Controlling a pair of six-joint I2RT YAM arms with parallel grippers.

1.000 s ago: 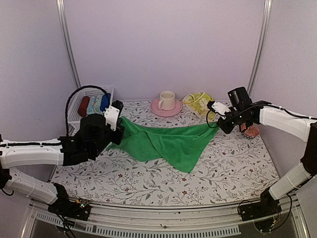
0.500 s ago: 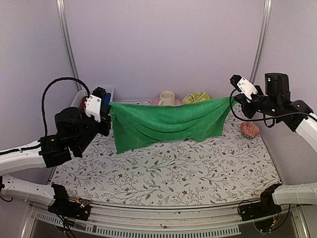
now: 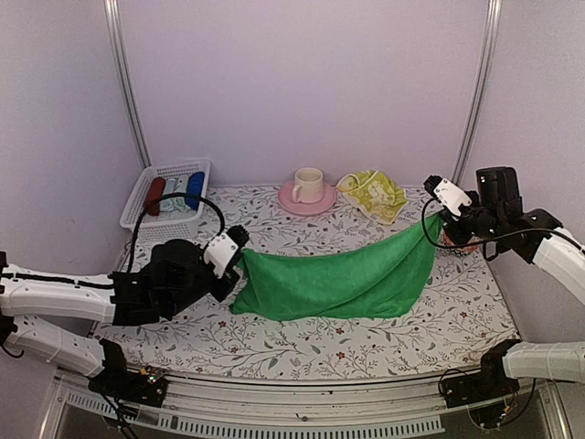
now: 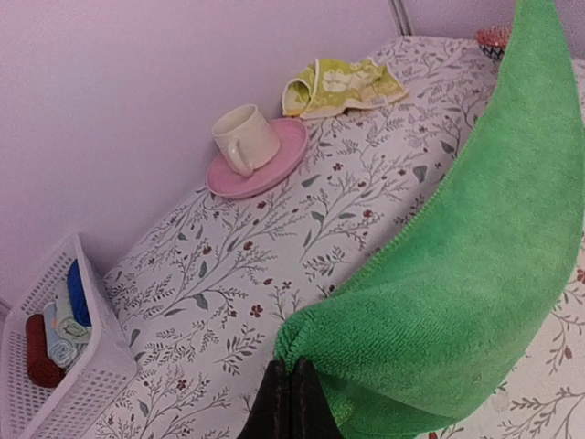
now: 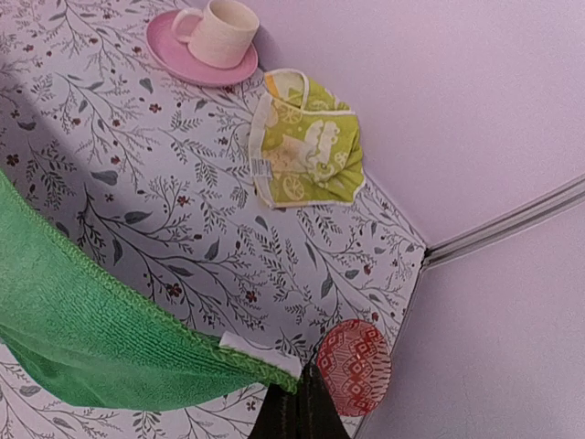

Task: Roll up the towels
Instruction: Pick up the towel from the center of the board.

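Observation:
A bright green towel (image 3: 343,279) hangs stretched between my two grippers, sagging so its lower part lies on the table. My left gripper (image 3: 239,259) is shut on the towel's left corner (image 4: 297,343), well above the table. Held higher on the right, my right gripper (image 3: 437,218) is shut on the towel's other corner (image 5: 274,370), by its white label (image 5: 260,352). The second towel (image 3: 373,192), pale yellow with green print, lies crumpled at the back right (image 5: 306,151) (image 4: 343,82).
A pink saucer with a cream cup (image 3: 307,190) stands at the back centre. A white basket (image 3: 146,187) at the back left holds dark red, pale blue and deep blue cloth rolls. A red patterned bowl (image 5: 355,366) sits near the right wall.
Both grippers lifted the green towel high and spread it, then brought it down. The left gripper now is well above the table and the towel's lower part rests on it.

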